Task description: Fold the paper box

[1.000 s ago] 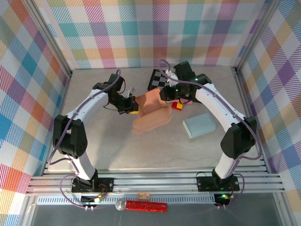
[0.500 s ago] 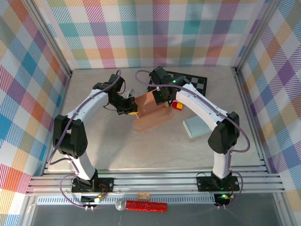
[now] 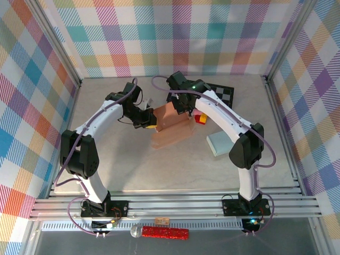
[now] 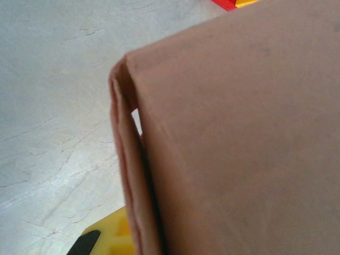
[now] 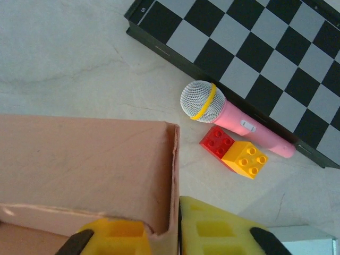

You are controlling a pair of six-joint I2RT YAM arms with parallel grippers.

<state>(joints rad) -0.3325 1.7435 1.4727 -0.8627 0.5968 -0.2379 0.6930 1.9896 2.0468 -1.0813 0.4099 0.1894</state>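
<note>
The brown paper box [image 3: 171, 127] stands partly raised at the middle of the table. My left gripper [image 3: 148, 121] is at the box's left edge, shut on a folded wall [image 4: 130, 175]; one yellow finger [image 4: 109, 239] shows beside that wall and the other is hidden behind the cardboard. My right gripper [image 3: 181, 109] reaches over the box's back right corner. In the right wrist view its yellow pads [image 5: 220, 231] straddle an upright wall of the box [image 5: 95, 170], one pad inside and one outside, and the right gripper [image 5: 176, 236] is still closing on it.
A checkerboard [image 5: 255, 48] lies behind the box, with a pink microphone [image 5: 234, 119] and joined red and yellow bricks [image 5: 236, 153] just in front of it. A pale blue-grey flat box [image 3: 221, 143] rests to the right. Metal frame rails bound the table.
My right arm turned its gripper at the back of the box and its jaws are closing on the box's wall. The box panels stand more upright now. My left arm kept still.
</note>
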